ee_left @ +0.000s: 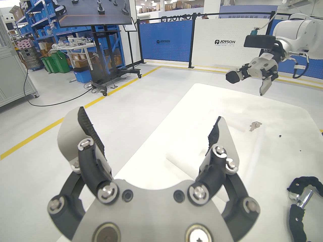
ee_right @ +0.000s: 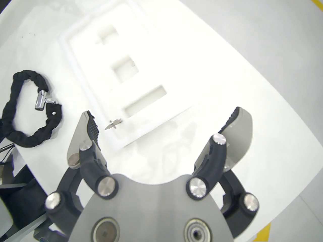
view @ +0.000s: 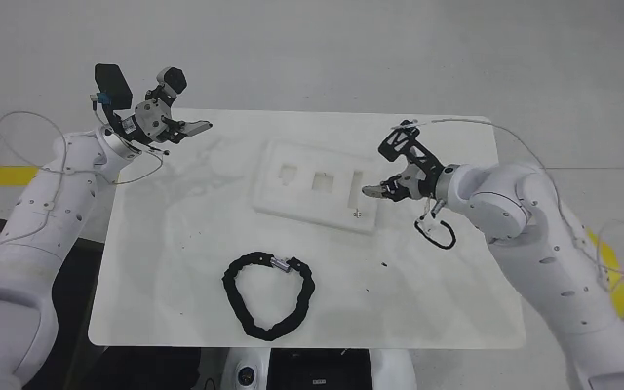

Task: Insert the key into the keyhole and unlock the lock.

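Top view: one key (view: 358,212) lies on the corner of the single foam tray (view: 302,203). One chain lock (view: 268,294) lies on the tabletop (view: 146,292) nearby. Left wrist view: the left tool (ee_left: 150,117) is spread and empty. Right wrist view: the right tool (ee_right: 161,113) is spread near the tray's key corner.

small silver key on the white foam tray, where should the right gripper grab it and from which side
Likely from straight above, pinching across its narrow width at the end away from the pointed tip: the small silver metal key lies flat on the white foam tray, leaving no side to grab.
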{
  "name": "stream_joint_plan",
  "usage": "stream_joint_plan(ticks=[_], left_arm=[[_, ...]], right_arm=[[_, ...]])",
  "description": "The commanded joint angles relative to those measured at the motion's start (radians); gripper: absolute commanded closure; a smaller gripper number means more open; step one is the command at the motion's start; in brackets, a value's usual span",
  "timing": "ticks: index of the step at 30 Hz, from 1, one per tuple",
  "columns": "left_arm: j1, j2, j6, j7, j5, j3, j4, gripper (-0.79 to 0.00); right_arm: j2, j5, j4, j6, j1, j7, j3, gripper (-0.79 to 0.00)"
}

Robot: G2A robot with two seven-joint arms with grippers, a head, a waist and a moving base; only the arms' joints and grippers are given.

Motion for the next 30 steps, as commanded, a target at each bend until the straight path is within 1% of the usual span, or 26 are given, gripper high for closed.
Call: stream_joint_plan(ticks=[1, 7, 12, 19, 30], left_arm=[[0.000, 0.000, 0.000, 0.000, 0.000, 0.000, 0.000, -0.785], [0.000, 0.000, 0.000, 0.000, 0.000, 0.000, 0.000, -0.785], [0.000, 0.000, 0.000, 0.000, 0.000, 0.000, 0.000, -0.785], [0.000, 0.000, 0.000, 0.000, 0.000, 0.000, 0.000, -0.785], [0.000, 0.000, 0.000, 0.000, 0.000, 0.000, 0.000, -0.785]], right_arm=[[-0.008, 0.010, -0.002, 0.033, 0.010, 0.002, -0.027, -0.785], [-0.025, -0.011, -0.023, 0.093, 0.010, -0.002, -0.096, -0.785], [-0.035, -0.015, -0.040, 0.112, 0.004, 0.022, -0.134, -0.785], [-0.043, 0.004, -0.055, 0.111, -0.009, 0.036, -0.159, -0.785], [-0.045, 0.007, -0.050, 0.115, -0.014, 0.039, -0.162, -0.785]])
